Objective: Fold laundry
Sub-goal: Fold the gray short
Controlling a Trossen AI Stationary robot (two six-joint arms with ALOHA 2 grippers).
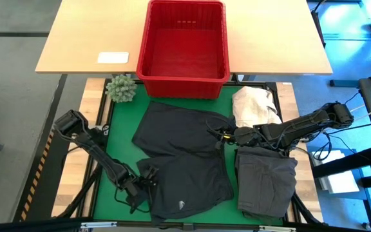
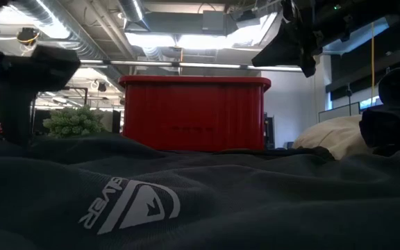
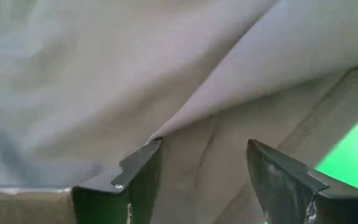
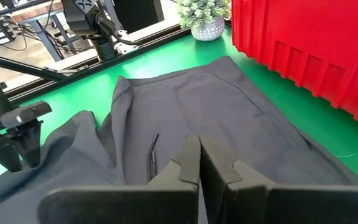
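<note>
Green mat (image 1: 118, 129) under dark shorts (image 1: 185, 164)

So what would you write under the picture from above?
Two robot grippers, left and right, work on dark shorts spread on a green mat.

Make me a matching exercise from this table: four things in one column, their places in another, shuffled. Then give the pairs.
Things:
1. red basket
2. small plant
3. cream cloth heap
4. folded grey garment

Places:
A. near right corner of the green mat
B. just left of the basket's near corner
C. on the wooden table, beyond the mat
D. far right of the mat, beside the right arm

Pairs: 1-C, 2-B, 3-D, 4-A
</note>
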